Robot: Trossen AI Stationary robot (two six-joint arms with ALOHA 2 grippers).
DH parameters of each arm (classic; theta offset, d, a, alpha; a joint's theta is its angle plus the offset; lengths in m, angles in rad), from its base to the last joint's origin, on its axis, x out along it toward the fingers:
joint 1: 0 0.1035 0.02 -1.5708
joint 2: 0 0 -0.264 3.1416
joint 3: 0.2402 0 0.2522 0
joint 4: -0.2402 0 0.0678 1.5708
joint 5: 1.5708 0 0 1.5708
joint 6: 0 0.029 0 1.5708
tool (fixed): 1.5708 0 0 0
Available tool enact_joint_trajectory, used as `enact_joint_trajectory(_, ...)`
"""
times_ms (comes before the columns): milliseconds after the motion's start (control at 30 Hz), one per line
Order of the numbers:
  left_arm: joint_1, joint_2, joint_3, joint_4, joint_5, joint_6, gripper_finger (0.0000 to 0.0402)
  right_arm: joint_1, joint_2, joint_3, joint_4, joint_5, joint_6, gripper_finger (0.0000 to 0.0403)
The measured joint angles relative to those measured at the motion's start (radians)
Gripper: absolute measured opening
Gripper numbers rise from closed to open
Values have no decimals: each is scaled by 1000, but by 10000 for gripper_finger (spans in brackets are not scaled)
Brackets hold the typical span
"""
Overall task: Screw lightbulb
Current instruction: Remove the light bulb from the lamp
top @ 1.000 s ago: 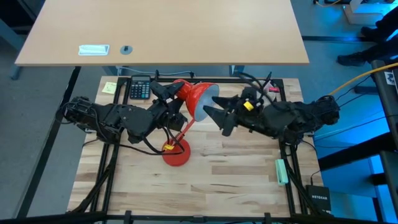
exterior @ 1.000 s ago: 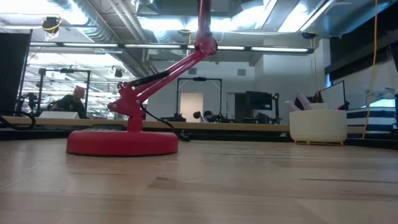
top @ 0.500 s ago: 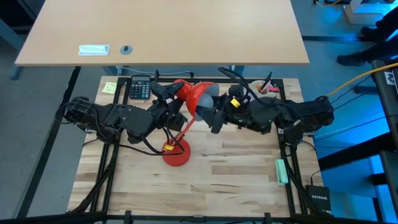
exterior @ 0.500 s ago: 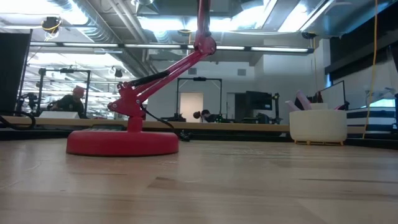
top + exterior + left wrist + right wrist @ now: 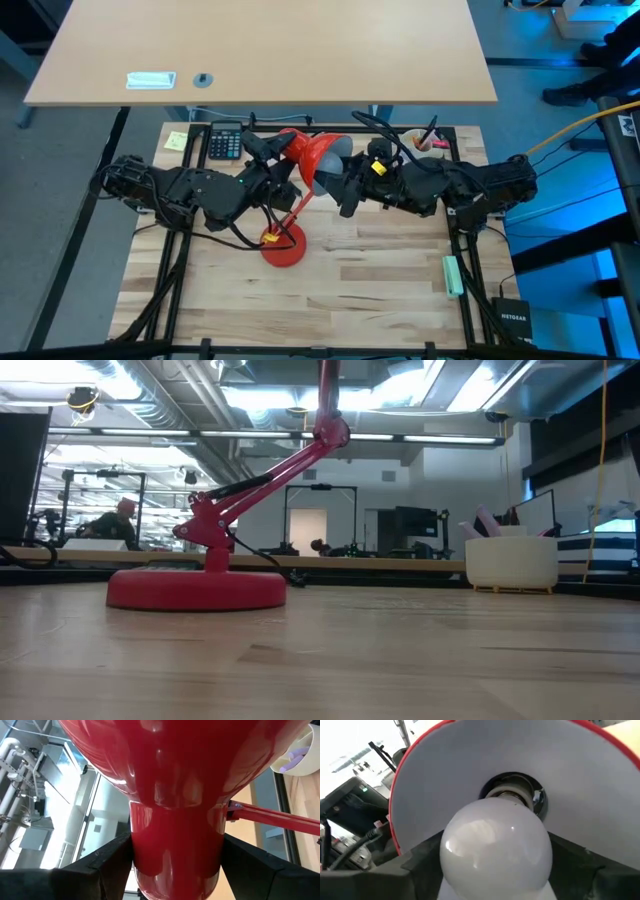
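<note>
From above, both arms meet at the red lamp (image 5: 310,160) on the desk (image 5: 380,290); left pincer (image 5: 175,865) clamps the shade's neck; right pincer (image 5: 495,870) holds the lightbulb (image 5: 495,847) with its base at the socket, seemingly not yet fully screwed in.

The lightbulb (image 5: 495,847) sits inside the lamp shade (image 5: 600,795), base in its socket (image 5: 515,790).
</note>
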Motion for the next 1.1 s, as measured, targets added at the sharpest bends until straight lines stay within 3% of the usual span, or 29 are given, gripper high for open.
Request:
enact_joint_trajectory(200, 0, 0, 0, 0, -1, 2, 262, 0, 0, 0, -3, 3, -102, 242)
enact_joint_trajectory(600, 0, 0, 0, -1, -1, 3, 262, 1, 0, 0, -10, 3, -555, 258)
enact_joint_trajectory(1100, 1, 0, 0, 2, -7, 23, 262, 3, 1, 0, -19, 114, -1607, 256)
